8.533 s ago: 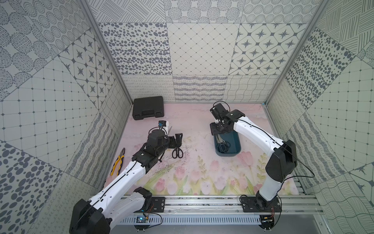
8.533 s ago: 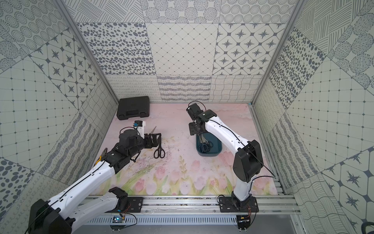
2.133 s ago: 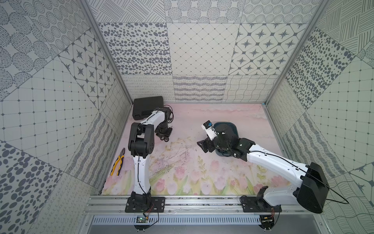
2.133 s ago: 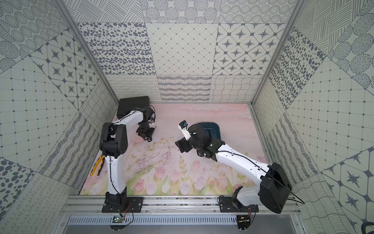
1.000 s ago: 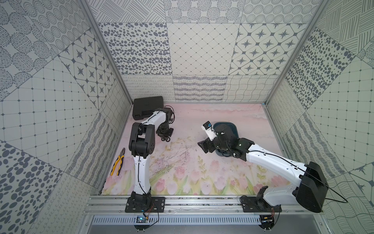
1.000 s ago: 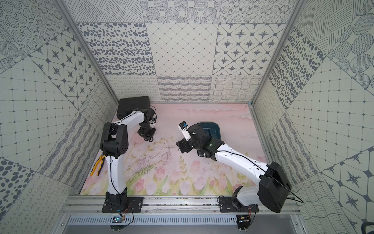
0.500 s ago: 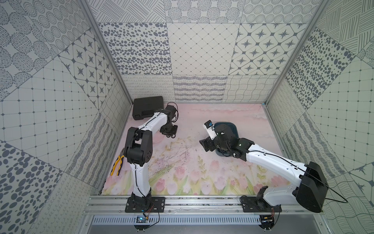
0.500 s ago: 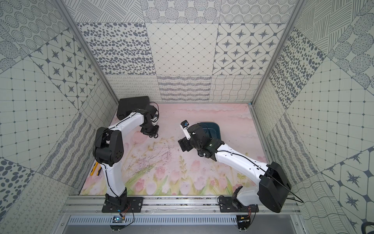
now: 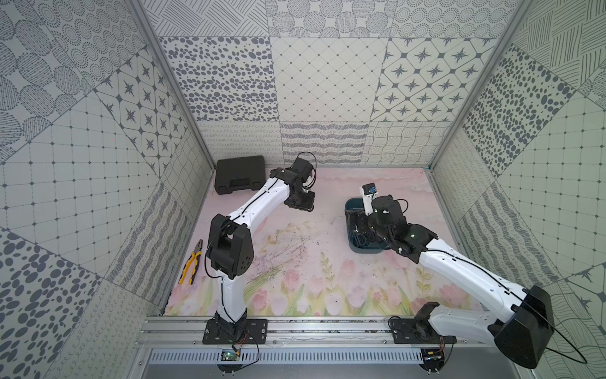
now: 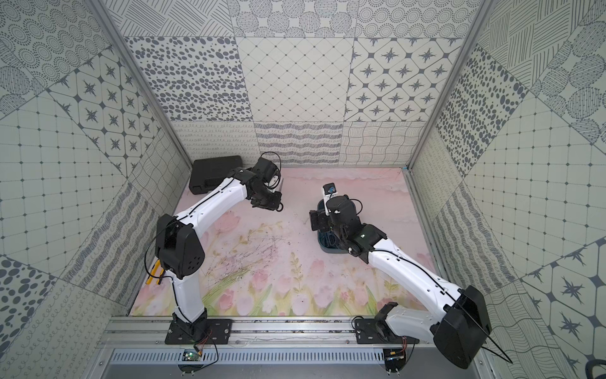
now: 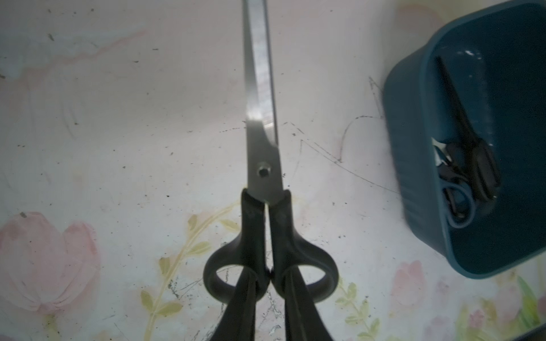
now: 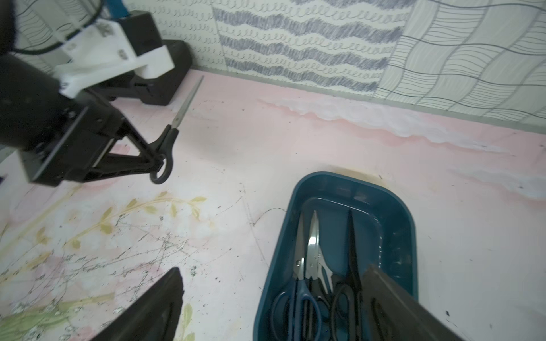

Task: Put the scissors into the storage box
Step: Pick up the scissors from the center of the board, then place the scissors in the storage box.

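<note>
Left gripper [image 11: 270, 276] clamped on the handles of one pair of scissors [image 11: 261, 165] — blades closed, held above the mat, well apart from the storage box [image 12: 279, 265], on the side toward the black case [image 9: 241, 174]. Right gripper [image 12: 273, 270] has its fingers wide apart, holding nothing, straddling the box's long wall — one finger over the inside, one over the mat. Inside the box: several more pairs [image 12: 307, 277] lying lengthwise, handles bunched at one end; exact count unclear. Yellow pliers [image 9: 191, 262] on the mat, far from the box.
</note>
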